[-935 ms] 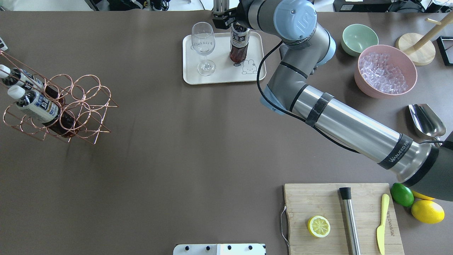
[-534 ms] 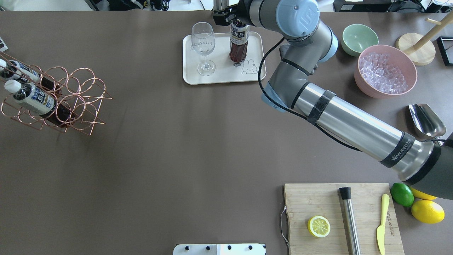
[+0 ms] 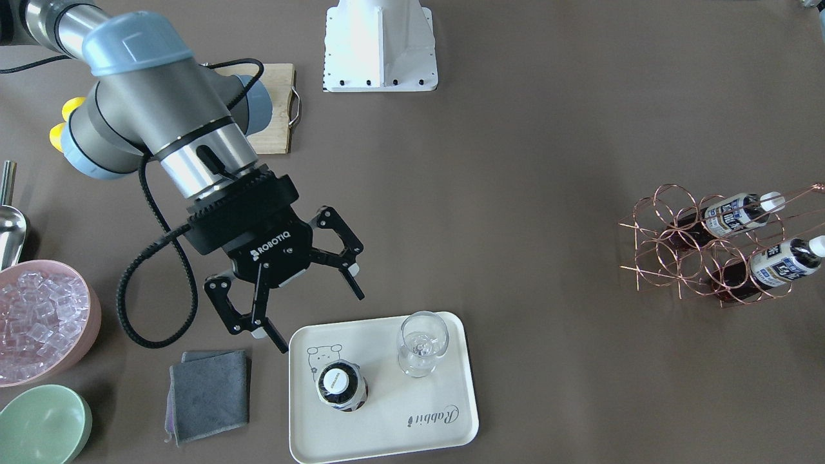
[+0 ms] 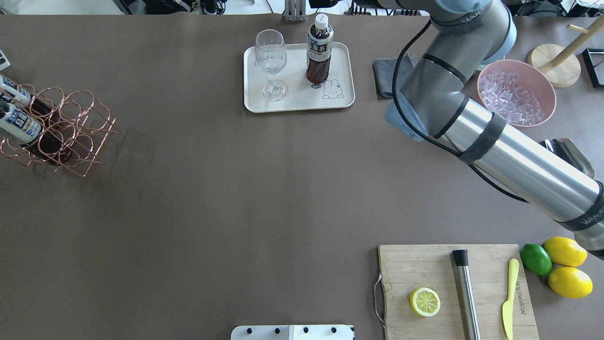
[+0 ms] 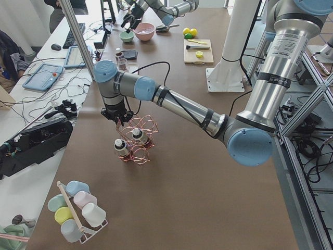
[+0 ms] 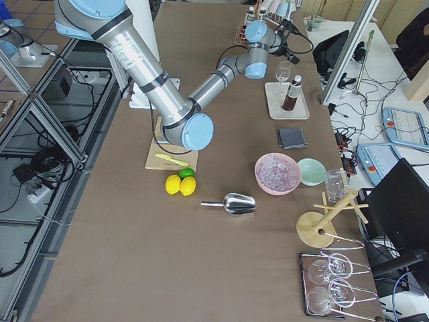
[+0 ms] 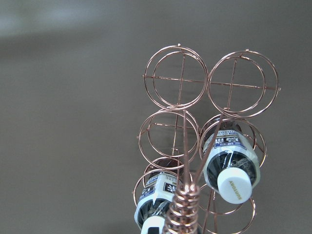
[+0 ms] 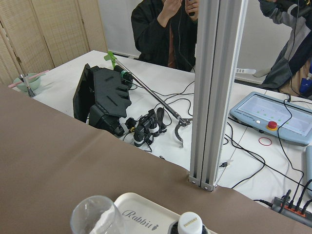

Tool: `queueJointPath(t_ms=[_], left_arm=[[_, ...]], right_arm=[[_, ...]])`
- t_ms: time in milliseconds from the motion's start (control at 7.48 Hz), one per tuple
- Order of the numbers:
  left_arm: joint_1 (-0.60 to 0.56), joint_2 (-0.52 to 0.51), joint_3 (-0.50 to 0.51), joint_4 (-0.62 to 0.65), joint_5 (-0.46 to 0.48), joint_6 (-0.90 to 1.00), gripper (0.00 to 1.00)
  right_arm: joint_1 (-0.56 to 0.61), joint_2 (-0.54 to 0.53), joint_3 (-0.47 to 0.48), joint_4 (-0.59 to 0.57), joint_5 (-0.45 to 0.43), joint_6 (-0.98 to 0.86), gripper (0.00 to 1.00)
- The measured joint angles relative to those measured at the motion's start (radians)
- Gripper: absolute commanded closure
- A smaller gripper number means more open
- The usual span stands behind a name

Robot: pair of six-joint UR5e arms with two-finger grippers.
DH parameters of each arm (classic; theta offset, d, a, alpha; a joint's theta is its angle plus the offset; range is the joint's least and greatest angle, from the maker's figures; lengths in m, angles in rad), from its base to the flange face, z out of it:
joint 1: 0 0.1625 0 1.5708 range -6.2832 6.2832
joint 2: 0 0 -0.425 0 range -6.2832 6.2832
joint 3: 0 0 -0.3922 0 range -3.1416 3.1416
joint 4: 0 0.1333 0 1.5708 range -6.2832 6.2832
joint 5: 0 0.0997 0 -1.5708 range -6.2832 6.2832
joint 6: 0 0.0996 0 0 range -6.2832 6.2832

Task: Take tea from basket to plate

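One tea bottle [image 4: 319, 49] stands upright on the cream plate [image 4: 292, 101], free of any gripper; it also shows in the front view [image 3: 338, 385] on the plate [image 3: 387, 425]. My right gripper [image 3: 320, 322] is open and empty, hanging above the plate's edge next to the bottle. The copper basket [image 4: 61, 132] lies at the far left with two tea bottles [image 4: 16, 123] in its cells. My left gripper [image 5: 115, 115] is shut on the basket's coil handle [image 7: 183, 209].
A wine glass [image 4: 271, 63] stands on the plate beside the bottle. A grey cloth [image 3: 209, 393], a pink bowl of ice [image 4: 516, 94] and a green bowl [image 3: 42, 422] lie right of the plate. A cutting board [image 4: 453, 288] is at front right.
My right gripper has risen and moved a little away from the tea bottle. The basket with its two bottles has moved left.
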Motion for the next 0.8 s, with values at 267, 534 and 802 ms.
queueJointPath(t_ms=[267, 534, 802], left_arm=[[-0.029, -0.011, 0.052, -0.03, 0.004, 0.003, 1.0], [-0.053, -0.026, 0.056, -0.033, 0.01, -0.013, 1.0], [-0.078, -0.081, 0.054, 0.008, 0.037, -0.042, 1.0]], right_arm=[[0.013, -0.131, 0.195, -0.108, 0.045, 0.001, 0.0], [0.116, -0.26, 0.321, -0.224, 0.206, -0.005, 0.0], [0.305, -0.359, 0.358, -0.369, 0.438, -0.077, 0.0]])
